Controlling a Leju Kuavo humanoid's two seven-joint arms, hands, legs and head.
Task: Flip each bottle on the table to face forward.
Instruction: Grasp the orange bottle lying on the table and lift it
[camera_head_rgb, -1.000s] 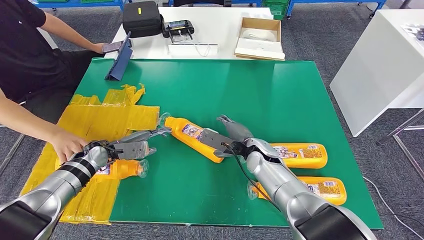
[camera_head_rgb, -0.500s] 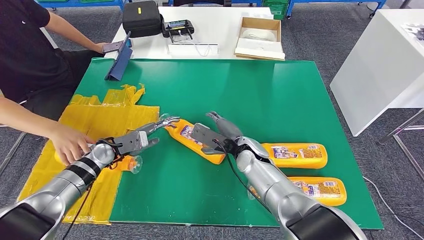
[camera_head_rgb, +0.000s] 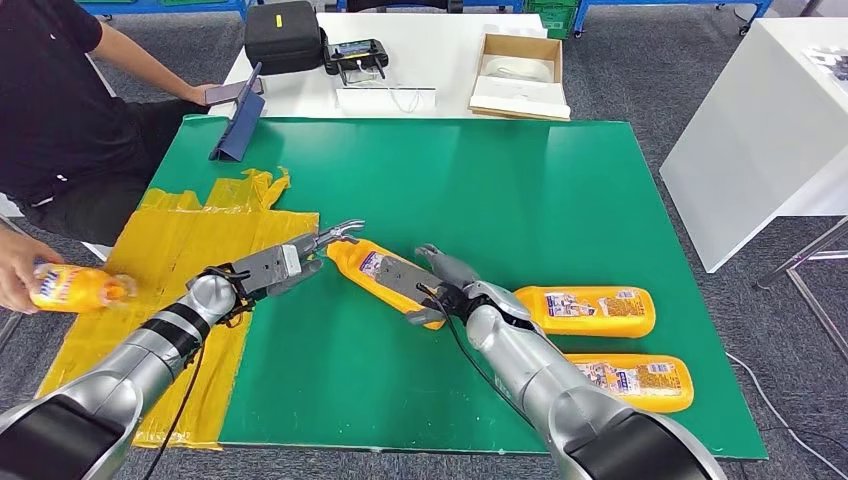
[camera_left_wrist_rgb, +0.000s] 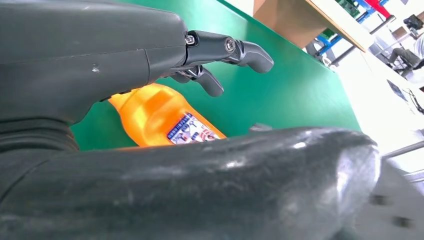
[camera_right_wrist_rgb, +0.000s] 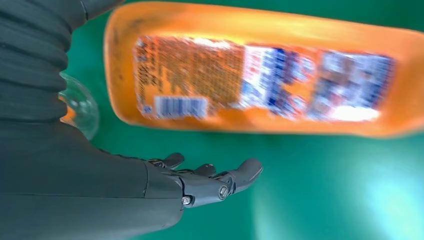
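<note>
An orange bottle (camera_head_rgb: 375, 268) lies slanted on the green table (camera_head_rgb: 520, 190), its clear cap toward the yellow sheet. My left hand (camera_head_rgb: 287, 268) reaches to the bottle's neck with its fingers stretched out; in the left wrist view the fingers (camera_left_wrist_rgb: 220, 50) hover well above the bottle (camera_left_wrist_rgb: 160, 117) and hold nothing. My right hand (camera_head_rgb: 432, 282) lies over the bottle's other end, fingers spread. The right wrist view is blurred: the spread fingers (camera_right_wrist_rgb: 210, 177) stay apart from an orange bottle's barcode label (camera_right_wrist_rgb: 250, 82). Two more orange bottles (camera_head_rgb: 598, 310) (camera_head_rgb: 640, 378) lie to the right.
A crumpled yellow sheet (camera_head_rgb: 200, 240) covers the table's left side. A person at the left holds another orange bottle (camera_head_rgb: 75, 288) off the table's edge. A blue tablet stand (camera_head_rgb: 238, 122) sits at the far left corner. A white table (camera_head_rgb: 760, 130) stands to the right.
The person lifted the bottle off the yellow sheet and drew it left. My left hand rose over the middle bottle's neck. My right hand slid left along that bottle.
</note>
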